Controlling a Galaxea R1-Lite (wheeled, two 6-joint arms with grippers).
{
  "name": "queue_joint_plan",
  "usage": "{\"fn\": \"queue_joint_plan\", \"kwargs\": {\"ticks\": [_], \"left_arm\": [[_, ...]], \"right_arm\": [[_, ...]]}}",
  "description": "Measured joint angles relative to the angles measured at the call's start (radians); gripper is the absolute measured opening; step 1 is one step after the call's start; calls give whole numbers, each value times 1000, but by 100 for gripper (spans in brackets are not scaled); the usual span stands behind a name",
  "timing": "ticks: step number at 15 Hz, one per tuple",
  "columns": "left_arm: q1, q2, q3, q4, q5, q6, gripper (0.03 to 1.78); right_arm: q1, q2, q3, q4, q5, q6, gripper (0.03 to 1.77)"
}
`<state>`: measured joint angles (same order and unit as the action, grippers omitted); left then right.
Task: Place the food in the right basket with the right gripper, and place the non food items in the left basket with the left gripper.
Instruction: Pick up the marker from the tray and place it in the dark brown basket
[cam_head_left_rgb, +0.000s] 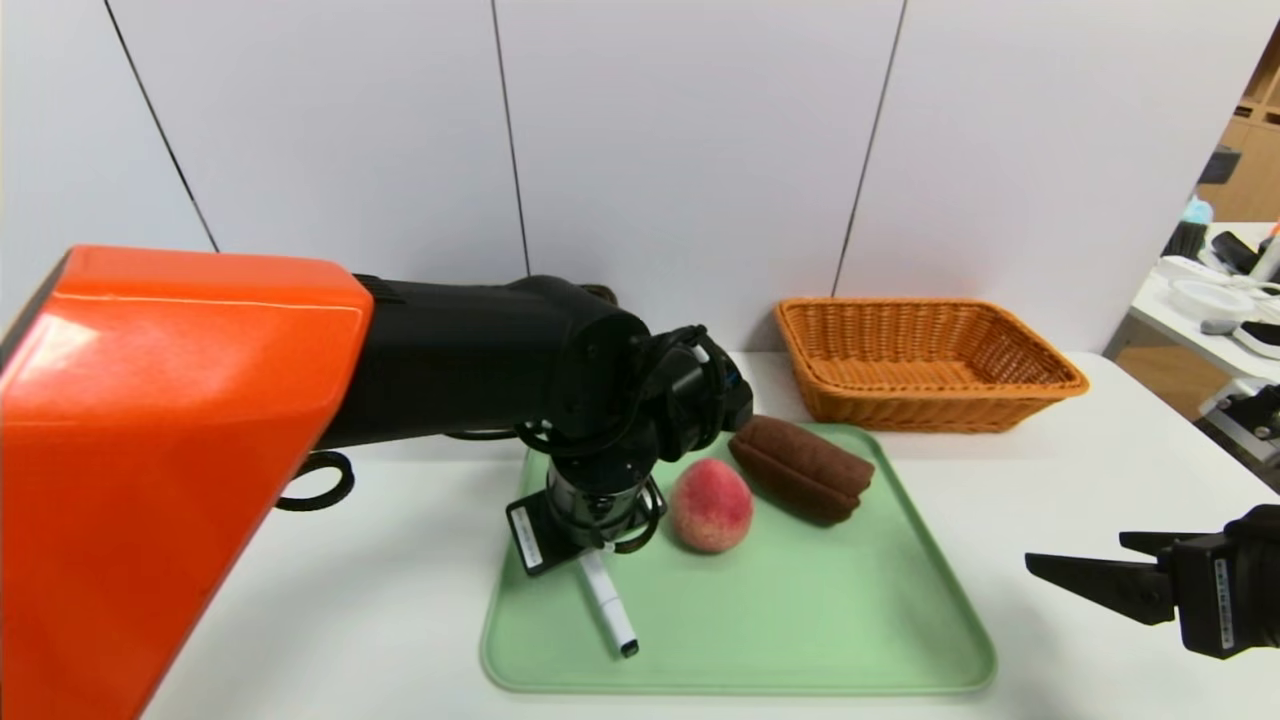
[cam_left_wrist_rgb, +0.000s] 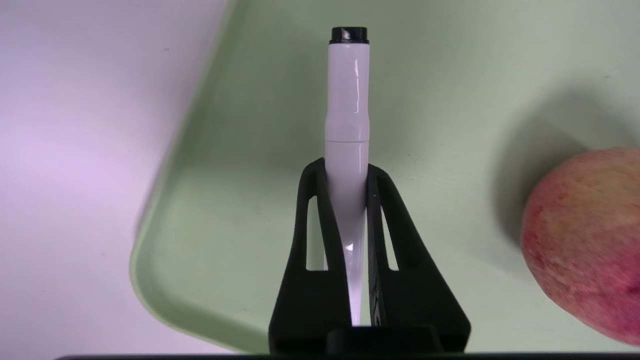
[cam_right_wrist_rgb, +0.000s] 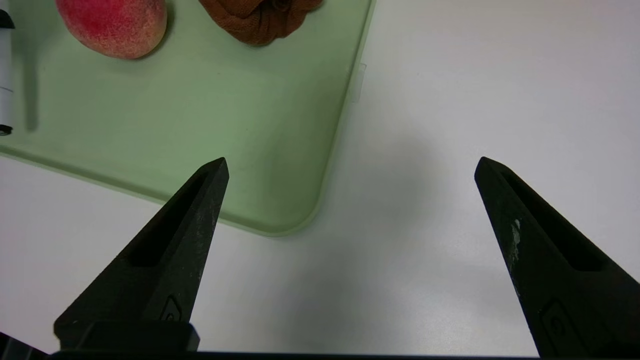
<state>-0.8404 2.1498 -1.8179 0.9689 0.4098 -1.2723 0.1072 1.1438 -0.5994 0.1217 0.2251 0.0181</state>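
My left gripper (cam_left_wrist_rgb: 346, 220) pinches the white marker (cam_left_wrist_rgb: 348, 100) along its length, barrel pointing straight out beyond the fingertips over the green tray (cam_head_left_rgb: 800, 620). My right gripper (cam_right_wrist_rgb: 350, 200) hovers spread wide, off the tray's right side.

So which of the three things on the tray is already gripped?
The white marker: the left gripper is shut on its barrel. The peach and brown cloth roll lie free.

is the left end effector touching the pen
Touching. In the left wrist view, both fingers of the left end effector press against the sides of the pen, with no gap showing.
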Motion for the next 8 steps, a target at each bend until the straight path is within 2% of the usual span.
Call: {"fn": "queue_joint_plan", "kwargs": {"ticks": [3,8], "left_arm": [[2,-50,-9,-6,61,51,16],[29,-110,-12,-9,118,154,16]], "right_arm": [[0,-10,5,-1,-1,17,170],[0,-31,15,0,-1,19,170]]}}
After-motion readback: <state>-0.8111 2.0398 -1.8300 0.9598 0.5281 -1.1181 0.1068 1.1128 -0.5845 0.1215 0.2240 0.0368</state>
